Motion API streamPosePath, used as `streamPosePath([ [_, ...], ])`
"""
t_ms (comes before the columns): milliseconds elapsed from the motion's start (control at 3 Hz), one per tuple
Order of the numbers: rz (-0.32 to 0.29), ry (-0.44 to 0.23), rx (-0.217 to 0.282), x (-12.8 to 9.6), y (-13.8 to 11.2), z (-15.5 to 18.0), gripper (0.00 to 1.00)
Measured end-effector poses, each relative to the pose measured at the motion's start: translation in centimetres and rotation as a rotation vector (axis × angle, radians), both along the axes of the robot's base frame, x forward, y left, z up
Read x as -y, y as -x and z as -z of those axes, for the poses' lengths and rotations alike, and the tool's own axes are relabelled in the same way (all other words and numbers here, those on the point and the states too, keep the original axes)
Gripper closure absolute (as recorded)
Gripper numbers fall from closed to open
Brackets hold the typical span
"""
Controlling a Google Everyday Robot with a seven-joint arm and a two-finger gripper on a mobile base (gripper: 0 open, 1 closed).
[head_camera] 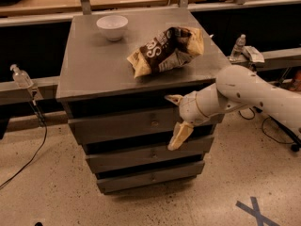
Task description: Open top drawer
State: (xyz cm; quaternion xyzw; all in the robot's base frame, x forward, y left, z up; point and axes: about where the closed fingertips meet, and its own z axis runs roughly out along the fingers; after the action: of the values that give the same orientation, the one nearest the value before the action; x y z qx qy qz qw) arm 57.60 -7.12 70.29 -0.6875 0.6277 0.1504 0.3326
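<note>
The top drawer (117, 125) is the widest and tallest of three dull grey drawers in a cabinet, closed, with a small round metal knob (154, 123) at its centre. My gripper (172, 121) is in front of the drawer, just right of the knob. It is open, one beige finger above the knob's height and the other hanging down over the middle drawer (141, 155). The fingers do not touch the knob. My white arm reaches in from the right.
On the cabinet top (89, 69) sit a white bowl (112, 26) and a crumpled chip bag (164, 50). A bottom drawer (146, 178) is below. Plastic bottles stand at left (19, 75) and right (238, 46). Cables lie on the speckled floor.
</note>
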Motion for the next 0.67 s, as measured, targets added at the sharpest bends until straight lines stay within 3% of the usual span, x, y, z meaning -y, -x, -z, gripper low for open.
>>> streamPosePath([
  [333, 0.026, -0.007, -0.016, 0.4, -1.8, 1.0, 0.0],
  [667, 0.054, 0.015, -0.035, 0.7, -3.1, 2.4, 0.18],
])
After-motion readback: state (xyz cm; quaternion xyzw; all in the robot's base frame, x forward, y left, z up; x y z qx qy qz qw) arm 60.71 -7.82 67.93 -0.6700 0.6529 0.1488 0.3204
